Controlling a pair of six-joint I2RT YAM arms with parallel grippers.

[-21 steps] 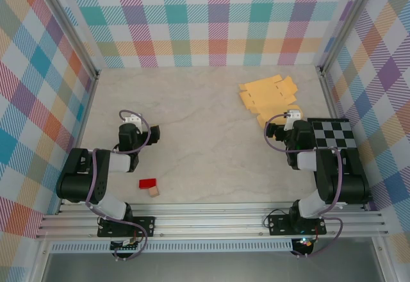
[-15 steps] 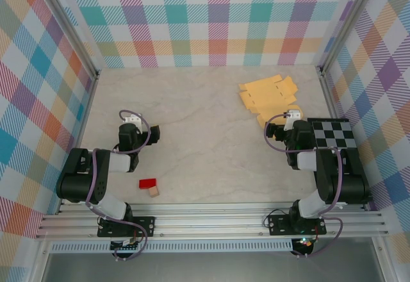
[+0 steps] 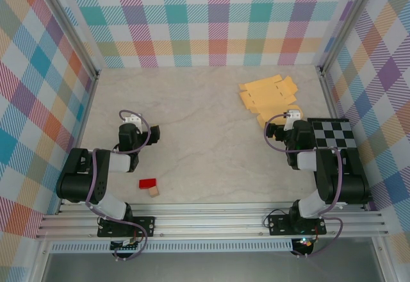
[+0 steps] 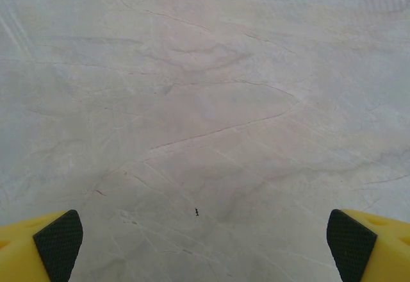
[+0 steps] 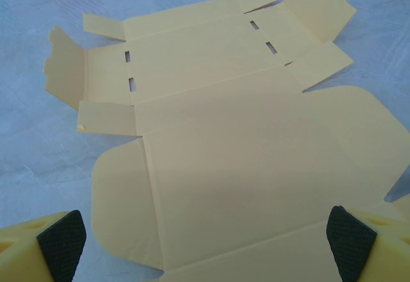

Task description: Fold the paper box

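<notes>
1. Box [image 3: 268, 96]: a flat, unfolded sheet on the table [image 3: 192, 134], toward 1 o'clock from table centre. Folding is not yet begun.
2. Right gripper [image 3: 289, 113]: fingers spread wide, holding nothing. In the wrist view the box [image 5: 243, 166] lies below and between the pads [image 5: 61, 237] and extends toward 12 o'clock.
3. Long axis: the slotted panels seem to run 9 to 3 across the fingers, slightly tilted. The overhead view is too small to confirm this.
4. Left gripper [image 4: 205, 237]: wide and empty, over bare table. The box is well apart from it, toward 3 o'clock.
5. Judgement: the right arm is nearer and should start the fold.
</notes>
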